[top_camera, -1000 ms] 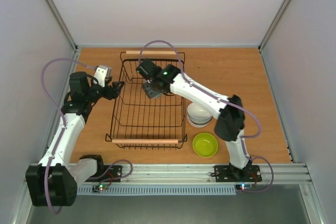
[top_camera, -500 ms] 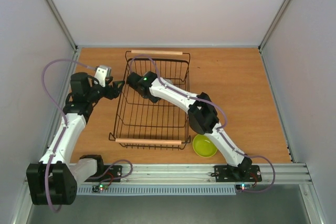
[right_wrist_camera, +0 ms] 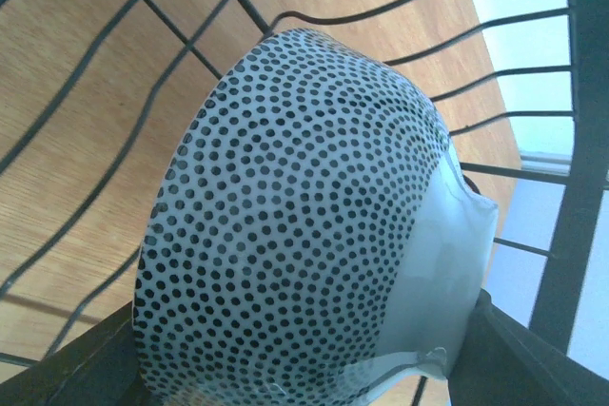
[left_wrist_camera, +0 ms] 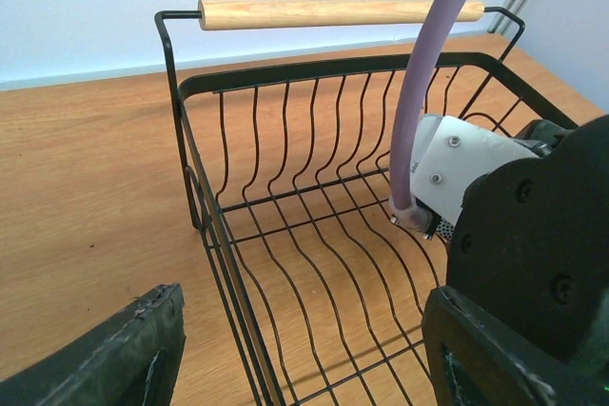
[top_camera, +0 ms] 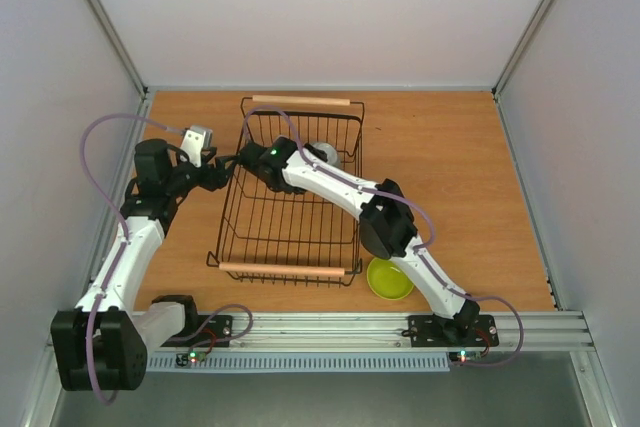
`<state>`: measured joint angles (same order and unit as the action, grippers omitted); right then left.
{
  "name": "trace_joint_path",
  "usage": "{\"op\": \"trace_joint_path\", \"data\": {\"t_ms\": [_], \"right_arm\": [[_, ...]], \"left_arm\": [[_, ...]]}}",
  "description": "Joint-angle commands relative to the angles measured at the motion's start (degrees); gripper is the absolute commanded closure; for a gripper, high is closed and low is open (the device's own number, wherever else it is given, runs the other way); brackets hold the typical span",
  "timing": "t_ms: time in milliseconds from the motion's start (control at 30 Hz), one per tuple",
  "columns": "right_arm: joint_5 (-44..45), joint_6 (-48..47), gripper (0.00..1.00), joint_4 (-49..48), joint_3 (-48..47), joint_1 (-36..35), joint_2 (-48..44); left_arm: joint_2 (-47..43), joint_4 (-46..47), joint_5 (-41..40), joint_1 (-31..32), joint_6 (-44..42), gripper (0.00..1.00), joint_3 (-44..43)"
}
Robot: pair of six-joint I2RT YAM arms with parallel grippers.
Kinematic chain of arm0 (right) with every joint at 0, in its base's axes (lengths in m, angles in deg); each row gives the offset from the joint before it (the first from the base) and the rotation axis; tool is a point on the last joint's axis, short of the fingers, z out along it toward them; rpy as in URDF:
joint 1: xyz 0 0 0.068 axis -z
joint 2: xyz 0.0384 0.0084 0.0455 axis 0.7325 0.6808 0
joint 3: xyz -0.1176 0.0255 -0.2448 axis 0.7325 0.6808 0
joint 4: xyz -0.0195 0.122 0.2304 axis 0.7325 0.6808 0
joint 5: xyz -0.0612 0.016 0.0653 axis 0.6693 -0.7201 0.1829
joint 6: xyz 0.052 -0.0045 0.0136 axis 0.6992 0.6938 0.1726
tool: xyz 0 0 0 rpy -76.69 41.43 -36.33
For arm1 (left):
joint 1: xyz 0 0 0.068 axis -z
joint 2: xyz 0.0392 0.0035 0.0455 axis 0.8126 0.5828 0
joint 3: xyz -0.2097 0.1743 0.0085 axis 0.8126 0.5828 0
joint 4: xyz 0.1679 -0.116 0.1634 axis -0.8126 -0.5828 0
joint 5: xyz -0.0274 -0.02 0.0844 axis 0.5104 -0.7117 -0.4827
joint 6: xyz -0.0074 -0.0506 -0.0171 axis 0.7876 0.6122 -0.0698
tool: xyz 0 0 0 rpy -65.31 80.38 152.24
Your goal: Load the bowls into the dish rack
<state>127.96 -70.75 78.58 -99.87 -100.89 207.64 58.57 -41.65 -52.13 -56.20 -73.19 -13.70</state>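
Jaws of the right gripper [right_wrist_camera: 300, 373] clamp the dotted bowl [right_wrist_camera: 285, 206] inside the dish rack [top_camera: 285, 270], near its far right corner. The left gripper [left_wrist_camera: 295, 368] gapes wide, seemingly above the rack's left wall. A lime bowl [top_camera: 390, 278] sits beside the rack's near right corner.

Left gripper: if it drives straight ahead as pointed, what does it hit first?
Most likely the right arm: its wrist is just in front of the left gripper's open fingers, so it comes first. The rack's rim sits lower down; depth is unclear.
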Motion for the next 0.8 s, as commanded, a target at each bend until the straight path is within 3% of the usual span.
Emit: {"op": "trace_joint_path", "data": {"t_ms": [0, 267, 467, 633, 700, 767], "right_arm": [[3.1, 1.3, 0.99, 3.4, -0.3, 0.1, -3.0], [1.0, 1.6, 0.98, 4.2, -0.3, 1.5, 0.6], [-0.6, 1.7, 0.8, 3.9, 0.0, 2.9, 2.2], [-3.5, 1.3, 0.45, 3.4, 0.0, 3.5, 2.4], [-4.5, 1.0, 0.28, 3.0, 0.4, 3.5, 2.0], [-5.3, 0.3, 0.03, 1.4, 1.8, 3.3, 1.0]], "left_arm": [[0.3, 3.3, 1.4, -0.2, 0.0, 0.31, 0.5], [0.3, 3.0, 1.5, -0.3, -0.1, 0.31, 0.4], [0.8, 2.9, 2.5, -0.3, -0.3, 0.31, 0.3], [0.8, 2.8, 2.3, -0.3, -0.2, 0.31, 0.2], [0.8, 2.8, 2.3, -0.3, -0.3, 0.31, 0.2], [0.8, 2.8, 2.3, -0.4, -0.4, 0.31, 0.2]]}}
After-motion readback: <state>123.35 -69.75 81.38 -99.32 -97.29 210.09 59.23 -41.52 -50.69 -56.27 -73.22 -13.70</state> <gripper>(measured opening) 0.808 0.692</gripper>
